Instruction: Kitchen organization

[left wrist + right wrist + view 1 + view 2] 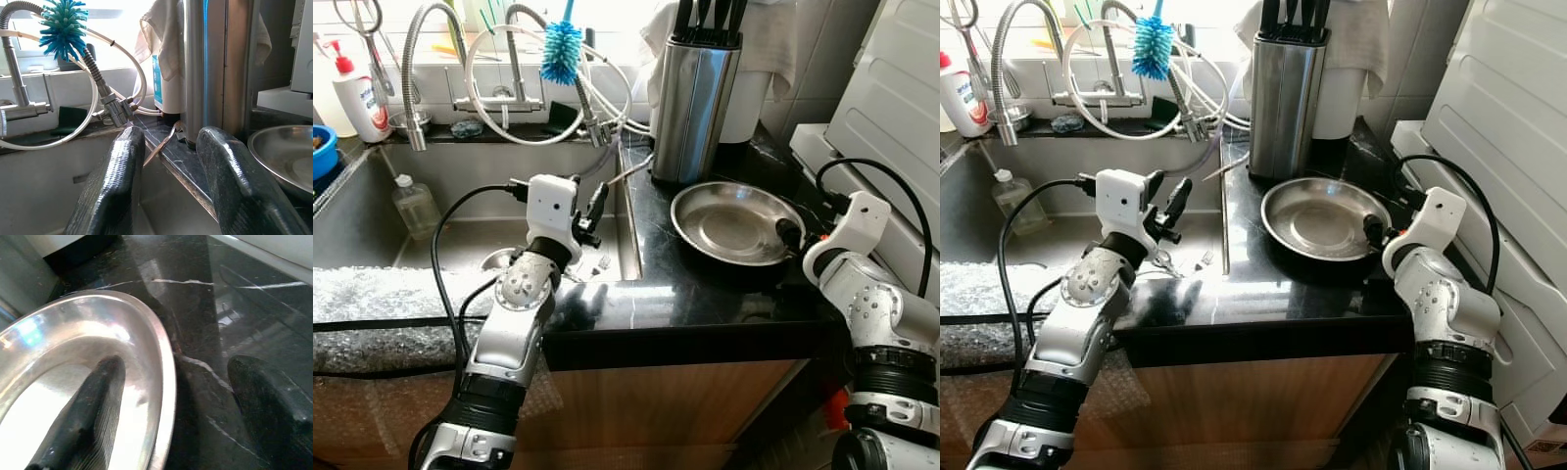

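The robot's right hand (171,416) stands spread wide across the rim of a shallow steel bowl (729,223) on a black marble desk (705,299), one black finger (85,416) lying over the bowl's inside and the other (266,406) resting outside it on the stone; the rim runs between them, and neither finger is pressed against it. The bowl sits near the desk's front edge, toward its right side, beside a white appliance (891,117) that stands at the desk's right edge.

The left hand (592,217) is held over the sink (460,211) just beyond the desk's left edge, its two fingers (110,191) parted with nothing between them, pointed toward the back corner of the desk. There a tall steel knife block (693,93) with black handles stands just behind the bowl, a pale cloth (164,36) hanging behind it.

Along the sink's back wall a spring-necked tap (416,69) rises among loops of white hose (524,132), with a blue-bristled bottle brush (561,51) standing above them. A small clear bottle (414,203) stands inside the sink at its left, a white pump bottle with a red top (357,98) on the ledge behind. Bubble wrap (382,294) covers the sink's front edge.
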